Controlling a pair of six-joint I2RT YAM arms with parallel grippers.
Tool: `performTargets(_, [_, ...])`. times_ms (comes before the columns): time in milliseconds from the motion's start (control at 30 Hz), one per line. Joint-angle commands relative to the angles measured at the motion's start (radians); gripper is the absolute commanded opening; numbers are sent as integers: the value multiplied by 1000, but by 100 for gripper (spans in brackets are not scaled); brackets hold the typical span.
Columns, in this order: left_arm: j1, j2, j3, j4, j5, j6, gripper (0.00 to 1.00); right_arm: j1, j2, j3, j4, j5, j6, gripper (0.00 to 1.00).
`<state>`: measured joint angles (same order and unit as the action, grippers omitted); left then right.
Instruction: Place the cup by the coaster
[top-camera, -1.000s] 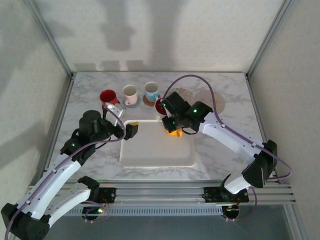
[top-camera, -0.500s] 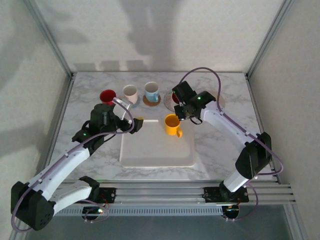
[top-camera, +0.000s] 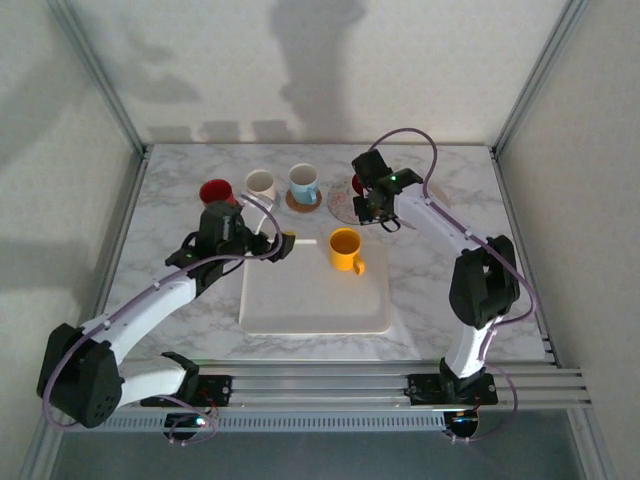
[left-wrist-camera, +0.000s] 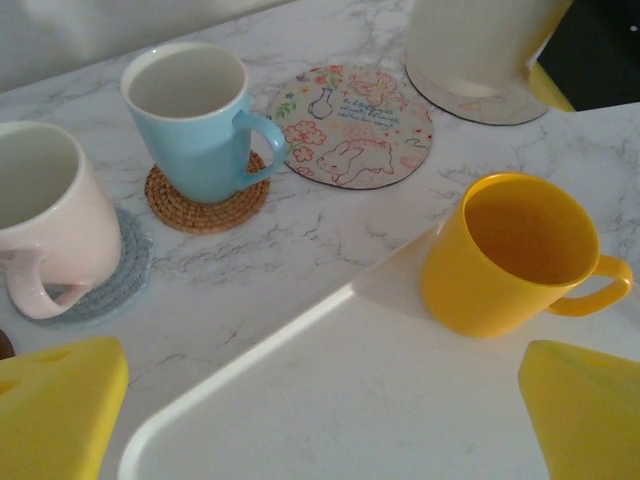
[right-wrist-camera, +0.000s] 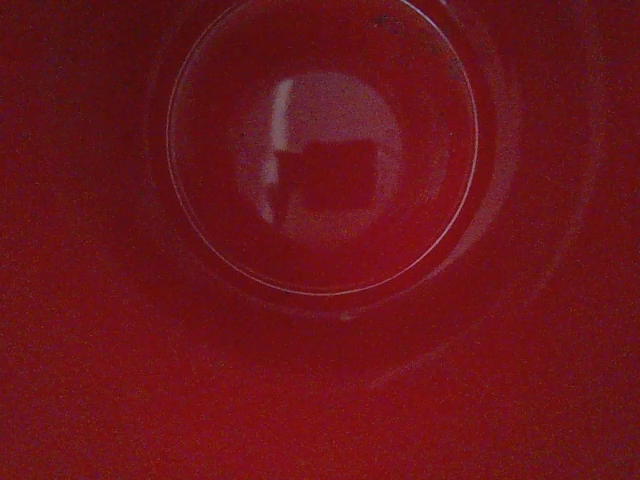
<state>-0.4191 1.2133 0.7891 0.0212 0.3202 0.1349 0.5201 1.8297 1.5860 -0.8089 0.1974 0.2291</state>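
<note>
Cup (left-wrist-camera: 475, 45), cream outside, glossy red within (the right wrist camera looks straight down into it): held in the air by the floral coaster (left-wrist-camera: 355, 125).

Right gripper (top-camera: 366, 196): at the cup, a yellow pad (left-wrist-camera: 545, 88) against the outer wall. It is still clamped.

Left gripper (left-wrist-camera: 322, 415): pads spread wide, nothing between them, to the left of the floral coaster and high over the tray (top-camera: 310, 305).

Yellow cup (left-wrist-camera: 515, 255): upright on the tray's far edge, near side of the floral coaster, handle turned away from it.

Blue cup (left-wrist-camera: 200, 120): on a woven coaster (left-wrist-camera: 205, 200), just left of the floral coaster.

Pale pink cup (left-wrist-camera: 45, 225): on a grey coaster (left-wrist-camera: 110, 285), further left of the floral coaster.

Floral coaster: bare.

Hazards (judged, not seen):
- If the fingers part before the base is fully down, the cup could drop and rock or tip towards the floral coaster.
- A finger inside the rim could catch on the way out and drag the cup off its spot.
- The left gripper works close by, so a reach for the yellow cup during the right arm's retreat risks the arms touching.
</note>
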Motion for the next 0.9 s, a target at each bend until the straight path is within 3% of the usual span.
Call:
performTargets(0, [-10, 37, 62, 43, 6, 23, 100, -17, 39, 65, 88, -22, -25, 0])
performTargets(867, [-11, 191, 113, 72, 35, 49, 100, -81, 410, 359, 79, -56, -53, 0])
